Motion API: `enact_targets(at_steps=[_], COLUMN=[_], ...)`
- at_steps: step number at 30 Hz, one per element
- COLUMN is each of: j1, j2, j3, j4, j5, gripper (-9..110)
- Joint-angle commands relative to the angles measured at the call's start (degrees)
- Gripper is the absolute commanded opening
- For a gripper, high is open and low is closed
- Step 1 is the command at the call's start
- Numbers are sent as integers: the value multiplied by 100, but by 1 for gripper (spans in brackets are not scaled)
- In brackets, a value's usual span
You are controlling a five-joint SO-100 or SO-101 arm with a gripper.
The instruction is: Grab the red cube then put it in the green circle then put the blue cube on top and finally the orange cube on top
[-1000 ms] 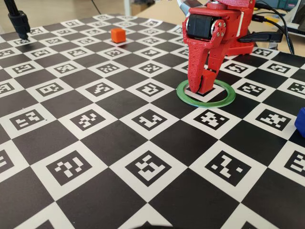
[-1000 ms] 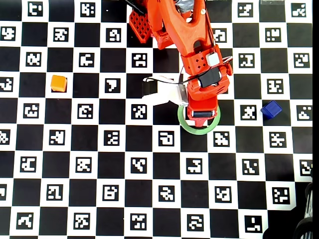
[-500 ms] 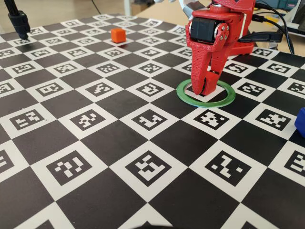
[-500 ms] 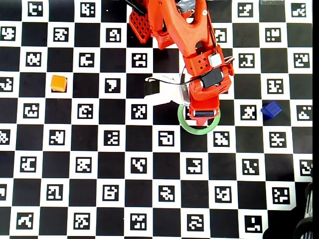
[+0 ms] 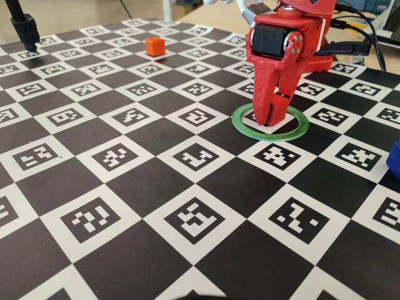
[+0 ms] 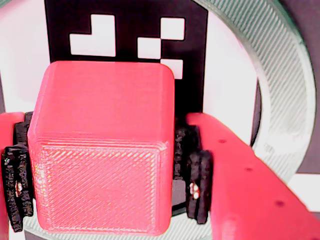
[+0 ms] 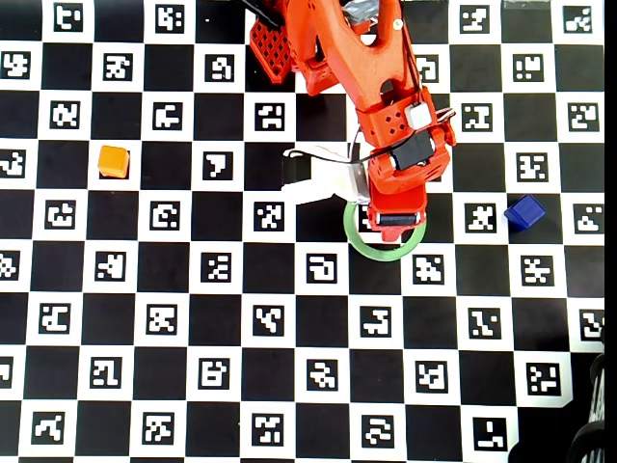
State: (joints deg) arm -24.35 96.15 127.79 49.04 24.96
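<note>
The red cube (image 6: 102, 150) is seen clamped between the two fingers of the gripper (image 6: 105, 175) in the wrist view, its side faces pressed by the black ribbed pads (image 6: 197, 182) on either side. Behind the cube, the white marker square with its black code pattern is shown, bounded by the curved band of the green circle (image 6: 285, 75). In the fixed view, the gripper (image 5: 270, 117) is pointed down inside the green circle (image 5: 250, 130), its tips low over the marker square; whether the cube is touching the table (image 5: 125, 206) cannot be told from the pictures. In the overhead view, the green circle (image 7: 371, 249) is partly covered by the red arm (image 7: 362, 72), and the cube itself is hidden beneath the gripper (image 7: 389, 220).

The blue cube (image 7: 524, 212) is shown well to the right of the green circle in the overhead view, resting on the checkered table (image 7: 289, 386); in the fixed view only part of the blue cube (image 5: 394, 159) is seen at the right edge. The orange cube (image 7: 114, 161) is placed far to the left of the green circle in the overhead view, slightly higher in the picture; in the fixed view the orange cube (image 5: 154, 45) is seen well beyond and to the left of the circle. Both are standing apart from the arm.
</note>
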Motion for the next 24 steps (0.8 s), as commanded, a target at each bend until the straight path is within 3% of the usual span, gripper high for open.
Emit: enact_targets(at_steps=[1, 24], j1=[44, 53], j2=[62, 141], j3=[-360, -404], j4=[-35, 211], j5=[185, 211], gripper=[16, 45])
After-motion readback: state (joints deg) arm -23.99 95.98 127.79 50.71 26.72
